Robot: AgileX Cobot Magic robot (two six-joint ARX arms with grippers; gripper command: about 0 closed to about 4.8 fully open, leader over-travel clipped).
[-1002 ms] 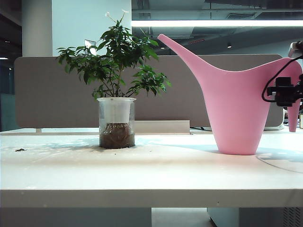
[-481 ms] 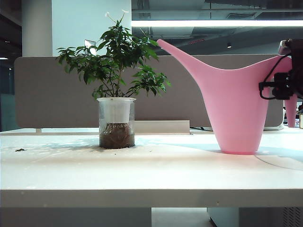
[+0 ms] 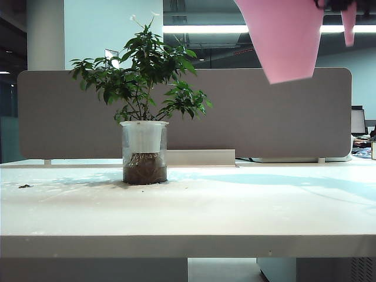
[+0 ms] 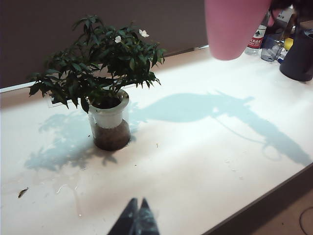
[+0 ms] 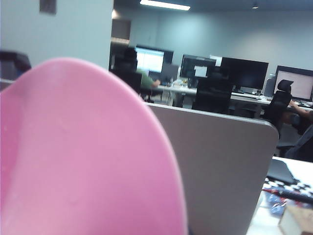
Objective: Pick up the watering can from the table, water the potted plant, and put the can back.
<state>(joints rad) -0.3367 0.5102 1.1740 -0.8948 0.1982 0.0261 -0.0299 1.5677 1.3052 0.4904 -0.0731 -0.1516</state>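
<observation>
Pink smooth plastic watering can [image 3: 282,41] hangs upright above the white table [image 3: 235,211], spout cropped; right gripper [image 3: 335,4] grips its handle; left gripper [image 4: 137,219] pinched closed.

A grey partition panel [image 3: 188,114] stands along the far edge of the desk [image 3: 188,217]. Above the panel, a long ceiling light strip [image 3: 202,29] is lit. Left of the panel rises a pale wall column [image 3: 94,35]. Beyond the panel, office monitors [image 5: 239,73] and dark chairs [image 5: 281,98] fill a dim workroom.
</observation>
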